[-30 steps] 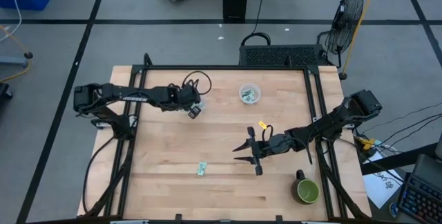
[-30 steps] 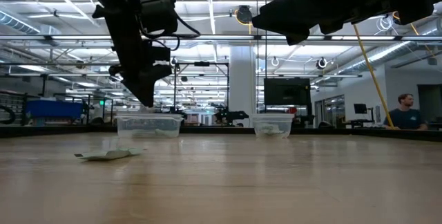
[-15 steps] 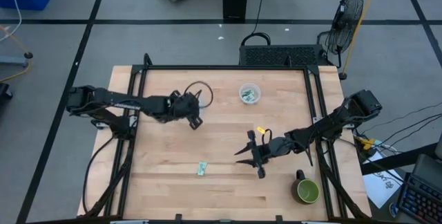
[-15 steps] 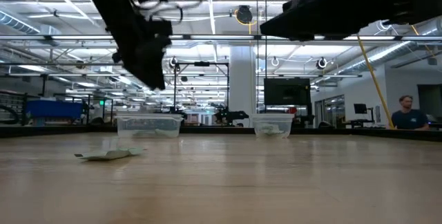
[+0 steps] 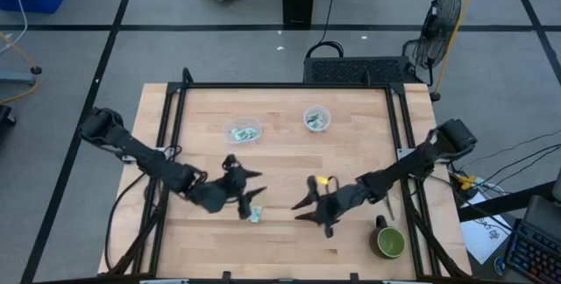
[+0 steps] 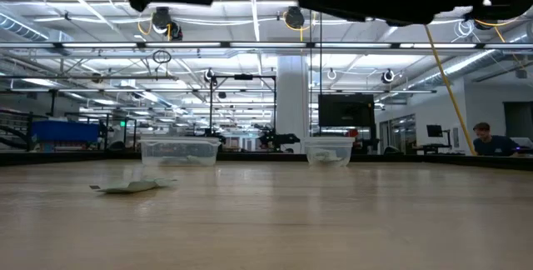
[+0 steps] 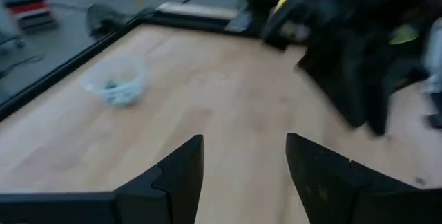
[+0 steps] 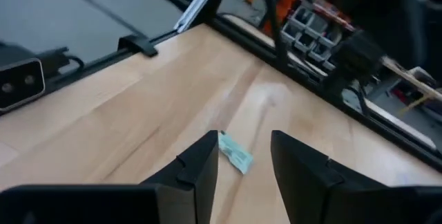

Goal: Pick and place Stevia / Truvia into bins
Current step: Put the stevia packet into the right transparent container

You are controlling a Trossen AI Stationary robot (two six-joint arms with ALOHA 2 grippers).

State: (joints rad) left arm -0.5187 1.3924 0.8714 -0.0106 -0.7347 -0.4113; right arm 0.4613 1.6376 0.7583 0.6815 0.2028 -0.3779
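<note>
Spanning most of the high view, the wooden table (image 5: 280,161) has both dark grippers held well above its middle. The left gripper (image 5: 248,192) hangs just beside the lone sachet (image 5: 255,215), on its left and far side, its fingers (image 7: 181,169) half open with nothing between them. The right gripper (image 5: 308,207) hovers to the right of that sachet, clear of it, fingers (image 8: 200,163) parted and empty too. A dark green mug (image 5: 390,241) stands at the near right corner. Toward the far edge sit the two clear bins: the oval tub (image 5: 243,131) on the left and the round cup (image 5: 316,118) on the right, each holding pale green sachets. The lone sachet lies flat on the bare wood, a little nearer than the middle of the table.
</note>
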